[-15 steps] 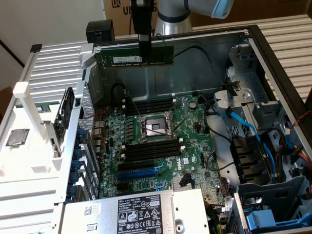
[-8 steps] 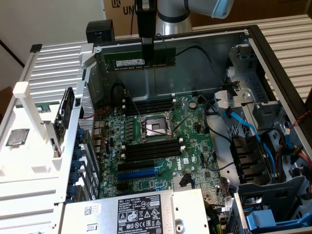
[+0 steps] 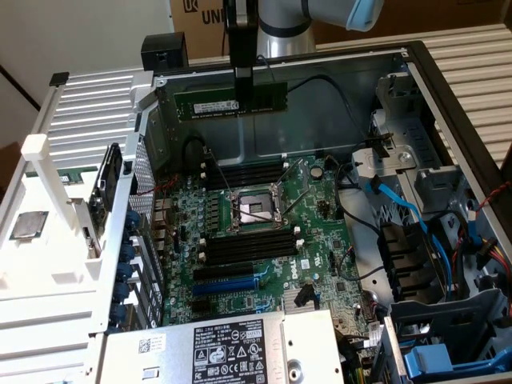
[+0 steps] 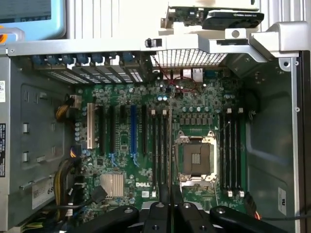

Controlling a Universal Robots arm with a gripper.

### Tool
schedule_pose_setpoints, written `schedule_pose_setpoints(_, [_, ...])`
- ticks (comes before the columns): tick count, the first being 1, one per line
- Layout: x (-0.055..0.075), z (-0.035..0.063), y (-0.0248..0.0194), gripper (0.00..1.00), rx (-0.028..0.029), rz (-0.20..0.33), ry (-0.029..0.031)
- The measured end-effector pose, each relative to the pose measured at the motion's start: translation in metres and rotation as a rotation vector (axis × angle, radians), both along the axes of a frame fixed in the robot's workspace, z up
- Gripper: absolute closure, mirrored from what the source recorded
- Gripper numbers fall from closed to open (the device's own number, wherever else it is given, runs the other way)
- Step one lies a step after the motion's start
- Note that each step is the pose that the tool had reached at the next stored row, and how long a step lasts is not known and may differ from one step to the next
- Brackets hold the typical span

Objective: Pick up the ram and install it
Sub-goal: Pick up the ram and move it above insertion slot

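The gripper [image 3: 242,94] hangs over the open grey metal computer case [image 3: 336,88] with its two black fingers [image 4: 159,208] pinching the ram [image 3: 208,105], a long, narrow, flat dark green circuit stick with black chips and a pale label strip. The stick is clamped near its middle by its upper edge and juts out level to both sides of the fingers, clear of everything under it. In the wrist view the ram [image 4: 170,145] appears edge-on as a thin line running straight out from between the fingertips. Far beneath them lies the green motherboard [image 3: 264,232], with its long black plastic memory slots with white end clips [image 3: 248,244] in banks on either side of the square silver processor socket [image 3: 254,210]. That line seems to fall over the bank beside the socket, though I cannot tell which slot. The narrow mid-edge hold looks like the main risk: any pressure could rock the stick in the pads, so one end would seat first and jam. A slightly offset descent could strike the socket frame, and the looped black cable [image 3: 194,146] beside the far bank could snag an end.
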State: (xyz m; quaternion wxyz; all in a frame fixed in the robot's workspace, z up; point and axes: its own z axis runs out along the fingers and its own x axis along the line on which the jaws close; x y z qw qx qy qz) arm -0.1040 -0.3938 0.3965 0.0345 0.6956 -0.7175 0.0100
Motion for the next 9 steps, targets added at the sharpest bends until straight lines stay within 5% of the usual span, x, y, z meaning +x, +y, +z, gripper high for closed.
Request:
schedule_pose_setpoints(3, [0.001, -0.0004, 0.0038, 0.87, -0.0068, 0.000, 0.0025])
schedule_pose_setpoints(4, [0.003, -0.0023, 0.0132, 0.87, -0.0173, 0.000, 0.0028])
schedule_pose_setpoints(9, [0.003, -0.0093, 0.0166, 0.87, -0.0198, 0.000, 0.0030])
